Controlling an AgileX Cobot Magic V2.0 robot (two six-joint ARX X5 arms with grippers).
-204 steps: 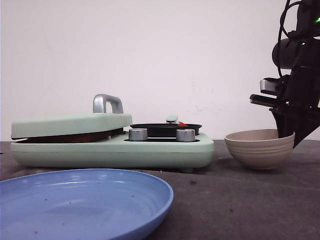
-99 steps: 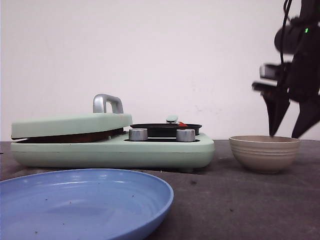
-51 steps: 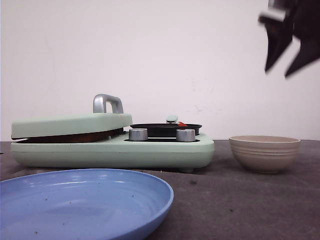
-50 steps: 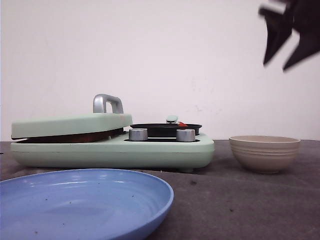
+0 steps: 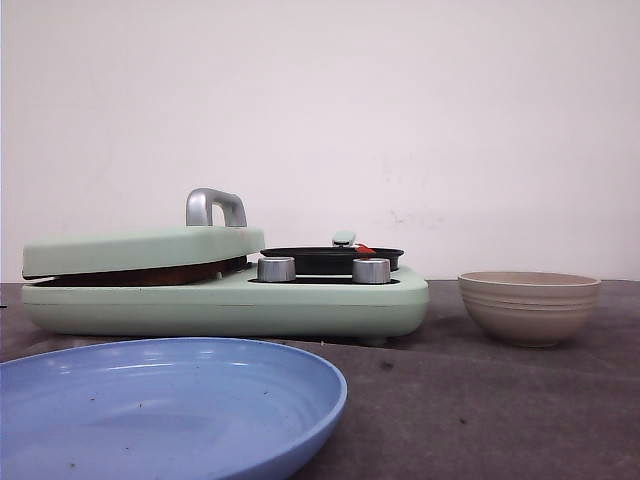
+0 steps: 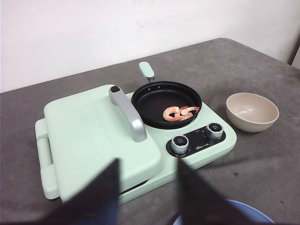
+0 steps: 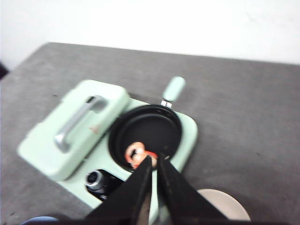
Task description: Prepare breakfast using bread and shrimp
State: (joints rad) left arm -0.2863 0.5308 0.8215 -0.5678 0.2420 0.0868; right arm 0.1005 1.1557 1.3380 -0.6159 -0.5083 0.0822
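Two curled pink-orange shrimp (image 6: pixel 180 112) lie in the black pan (image 6: pixel 166 104) on the green cooker; they also show in the right wrist view (image 7: pixel 138 153). A red tip of shrimp (image 5: pixel 362 248) peeks over the pan rim in the front view. The bread is hidden; the cooker's lid (image 6: pixel 98 136) is down. My left gripper (image 6: pixel 147 164) is open and empty, high over the cooker's front edge. My right gripper (image 7: pixel 154 161) is high above the pan with its fingers almost together and nothing between them. Neither gripper shows in the front view.
A beige bowl (image 5: pixel 530 305) stands right of the cooker; it looks empty in the left wrist view (image 6: pixel 252 111). A blue plate (image 5: pixel 170 400) lies in front of the cooker. The lid has a metal handle (image 5: pixel 215 205). Two knobs (image 5: pixel 276 268) sit on the cooker's front.
My right gripper rose from the beige bowl and left the top of the front view. The bowl shifted slightly right early on. Nothing else moved.
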